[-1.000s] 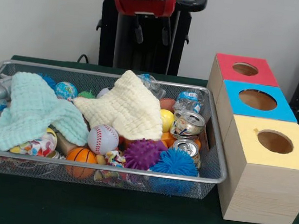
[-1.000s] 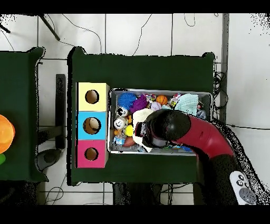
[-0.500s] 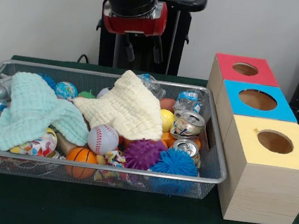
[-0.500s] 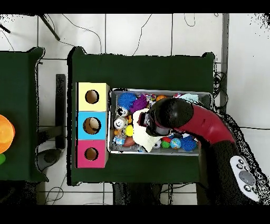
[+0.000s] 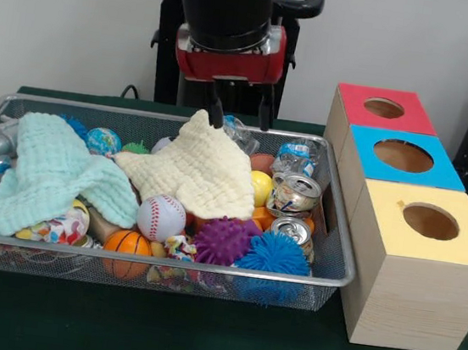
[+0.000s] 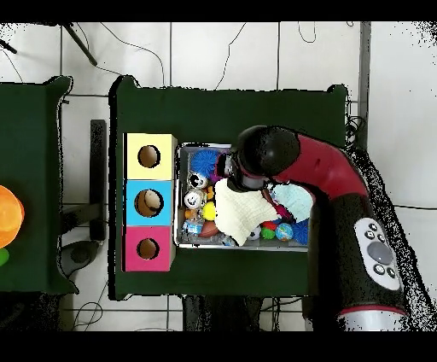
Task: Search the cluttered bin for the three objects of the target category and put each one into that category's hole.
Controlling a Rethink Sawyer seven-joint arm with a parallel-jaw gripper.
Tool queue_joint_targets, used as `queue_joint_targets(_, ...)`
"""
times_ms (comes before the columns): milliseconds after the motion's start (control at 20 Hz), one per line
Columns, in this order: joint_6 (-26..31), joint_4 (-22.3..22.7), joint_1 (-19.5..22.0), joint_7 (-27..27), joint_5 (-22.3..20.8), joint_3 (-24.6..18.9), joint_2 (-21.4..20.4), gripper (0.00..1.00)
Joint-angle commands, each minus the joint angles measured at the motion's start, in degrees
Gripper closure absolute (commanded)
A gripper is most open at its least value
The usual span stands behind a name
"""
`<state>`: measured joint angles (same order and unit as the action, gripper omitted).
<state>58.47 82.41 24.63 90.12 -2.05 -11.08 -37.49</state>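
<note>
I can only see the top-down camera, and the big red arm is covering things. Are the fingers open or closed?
Observer: Open. The front view shows the gripper with its fingers apart and nothing between them.
Operator: Is it touching the yellow cloth?
Observer: It hangs above the cloth's front edge. It is not touching.
Operator: What's hiding under the arm?
Observer: A baseball and a small basketball, near the bin's front rim.

A plain pale wall (image 5: 65,18) stands behind the green-covered table (image 5: 196,341); white floor tiles (image 6: 222,55) carry loose cables.
</note>
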Motion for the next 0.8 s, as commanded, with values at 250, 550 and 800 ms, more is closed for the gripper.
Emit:
queue_joint_targets(250, -2.46, -15.28, -0.80, 2.62, -6.28, 0.16, 7.34, 0.00)
queue_joint_targets(550, -5.65, -12.13, 2.33, 2.82, -8.70, 3.31, 4.51, 0.00)
queue_joint_targets(800, -8.37, -8.33, 7.02, 0.42, -8.81, 3.06, 4.38, 0.00)
